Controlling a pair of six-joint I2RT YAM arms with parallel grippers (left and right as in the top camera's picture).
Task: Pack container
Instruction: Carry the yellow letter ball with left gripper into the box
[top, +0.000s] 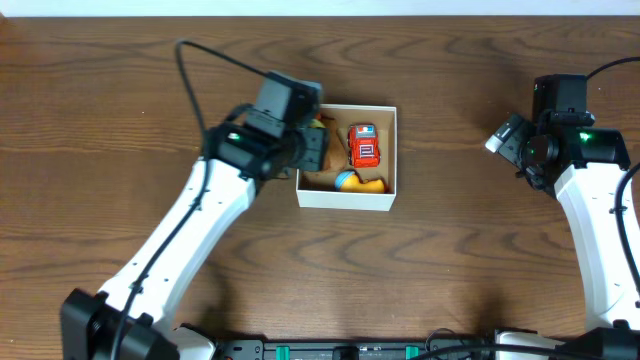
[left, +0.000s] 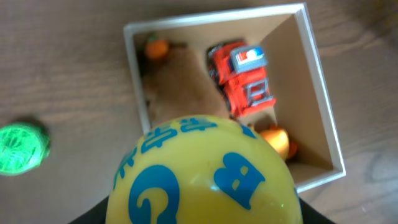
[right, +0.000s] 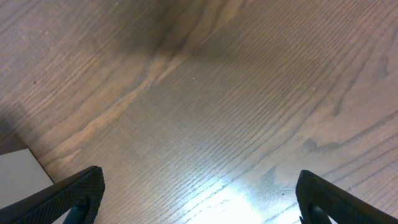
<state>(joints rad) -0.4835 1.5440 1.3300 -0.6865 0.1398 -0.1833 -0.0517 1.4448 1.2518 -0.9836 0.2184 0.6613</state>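
Left gripper (top: 312, 148) pinches yellow lettered ball (left: 205, 171), its fingers mostly hidden behind the ball. Container (top: 346, 197) sits just below and slightly ahead. A brown item is in its left half, beside red truck (left: 242, 78) and orange toy (left: 277, 140). Left arm clearly nearer. Right gripper (right: 199, 202) is spread wide over table (right: 217, 93), well apart.

I read lettering on one item only. The yellow ball (left: 205, 174) carries large blue characters: a clear capital "B" on its right, and left of that a rounded one, "G" or "Q", I cannot tell which. A third mark near its top edge is illegible. Markings on the red truck (left: 242, 78) are too blurred to read.
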